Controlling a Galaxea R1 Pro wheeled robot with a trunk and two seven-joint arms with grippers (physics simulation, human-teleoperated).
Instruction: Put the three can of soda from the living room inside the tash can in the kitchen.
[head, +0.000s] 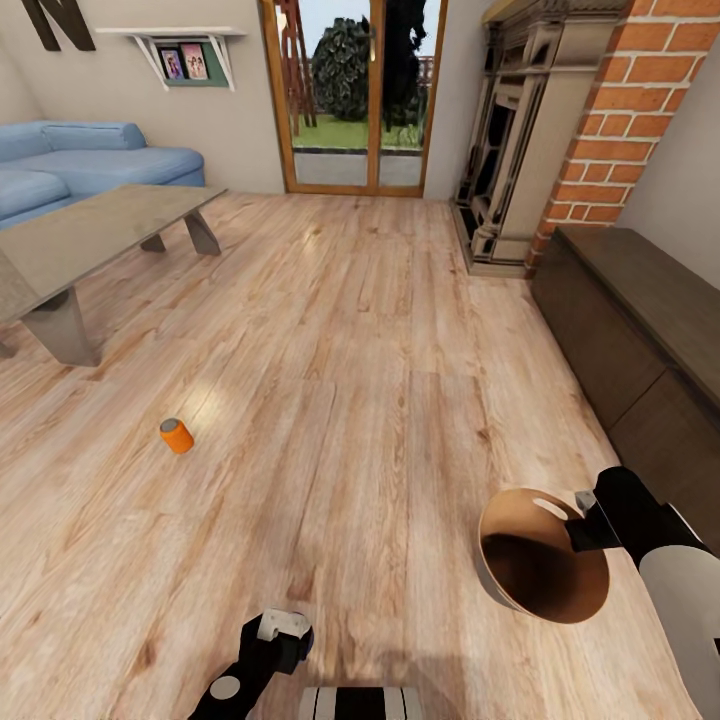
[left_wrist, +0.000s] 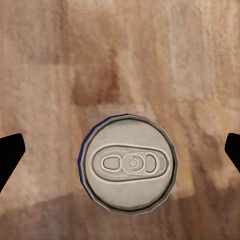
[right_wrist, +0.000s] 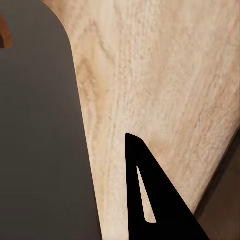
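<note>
Blue can of soda (left_wrist: 128, 164), upright on plank floor (head: 380, 380), centred between spread fingers (left_wrist: 10, 157) of left gripper (left_wrist: 120, 155): lowered squarely before closing; tash can (head: 543, 555) pinched by right gripper (head: 590, 520) beside it.

Light wood plank floor (head: 380, 330), blue corner sofa (head: 70, 165) at left, grey-topped low table (head: 90, 235) before it, glazed wood-framed garden doors (head: 355, 100), brick-flanked fireplace (head: 510, 150), dark sideboard (head: 640, 340) along right wall, wall shelf (head: 185, 50) with photos.
</note>
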